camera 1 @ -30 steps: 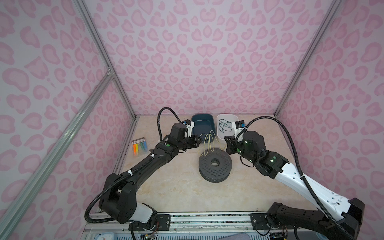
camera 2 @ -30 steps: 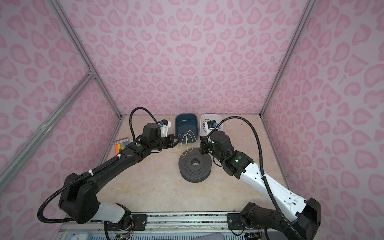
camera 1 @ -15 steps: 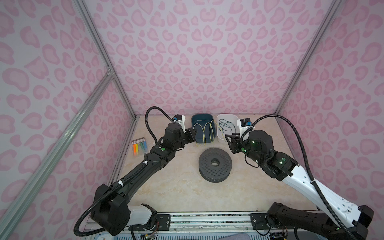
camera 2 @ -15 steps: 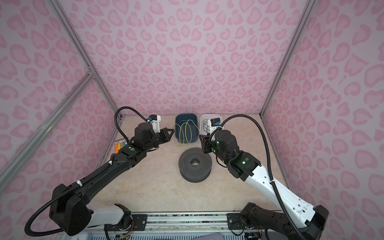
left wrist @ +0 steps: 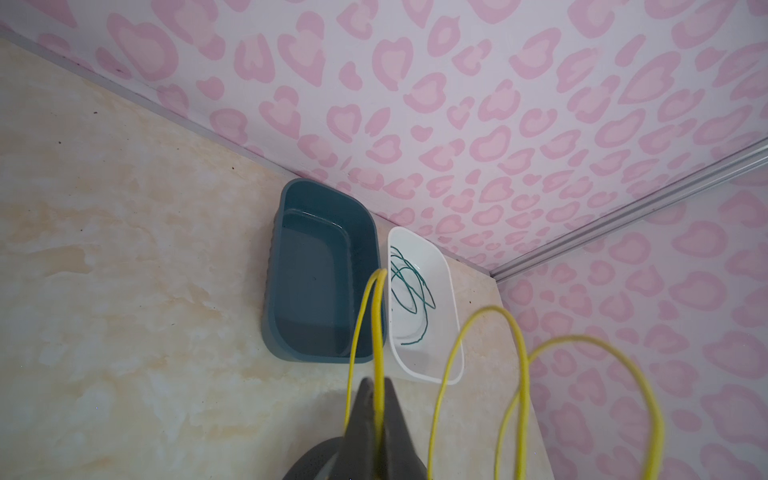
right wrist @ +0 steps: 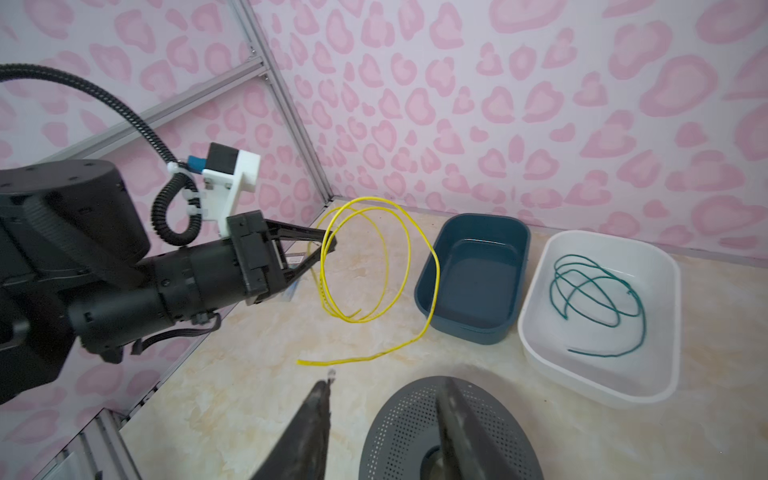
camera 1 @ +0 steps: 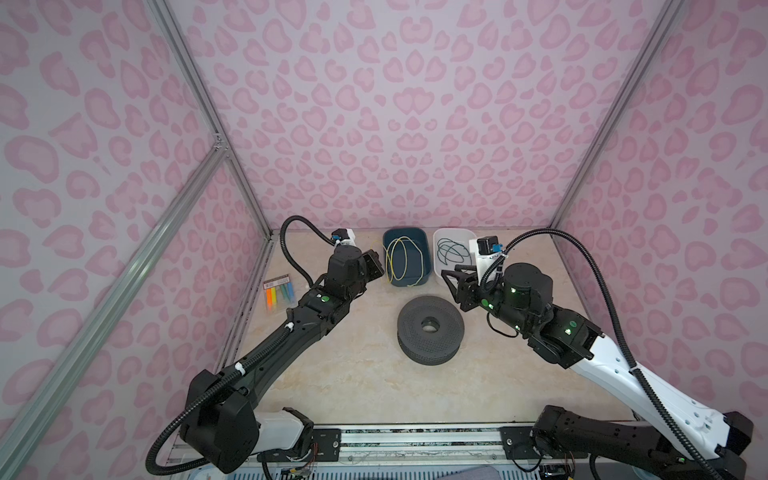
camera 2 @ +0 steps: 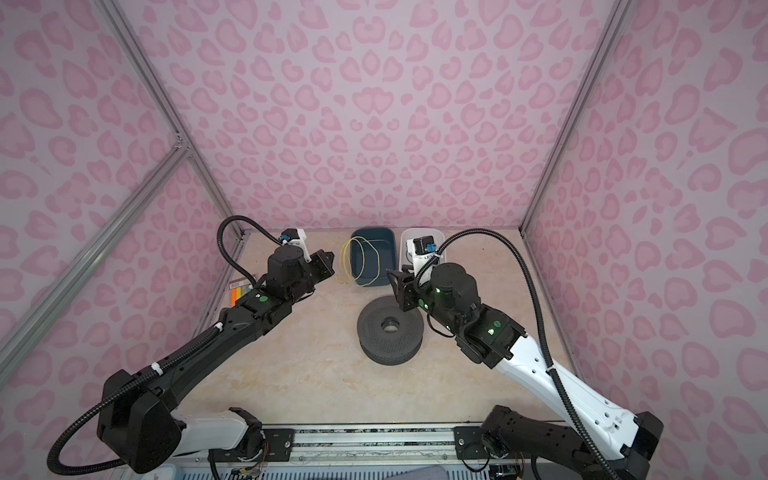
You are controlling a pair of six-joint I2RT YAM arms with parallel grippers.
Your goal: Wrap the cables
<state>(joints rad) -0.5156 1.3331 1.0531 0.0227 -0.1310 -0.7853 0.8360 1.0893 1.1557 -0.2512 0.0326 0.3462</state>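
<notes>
The cable is a thin yellow wire (camera 1: 398, 258), hanging in loose loops in front of the dark blue bin (camera 1: 425, 257). My left gripper (camera 1: 376, 266) is shut on it, and the wire (left wrist: 376, 324) runs out between the closed tips of that gripper (left wrist: 376, 384). In the right wrist view the loops (right wrist: 374, 266) dangle from the left gripper (right wrist: 330, 243), and the free end hangs in the air above the table. My right gripper (right wrist: 384, 386) is open and empty, hovering over the edge of the grey perforated spool (right wrist: 457, 428), apart from the wire.
The grey spool (camera 1: 430, 328) sits mid-table. A white bin (camera 1: 439, 266) holding a dark green cord (camera 1: 451, 251) stands beside the blue bin at the back wall. Coloured strips (camera 1: 280, 293) lie by the left wall. Black hoses arch over both arms.
My right gripper has opened and let go of the wire. The left arm has carried the wire loops back and left, off the spool toward the blue bin.
</notes>
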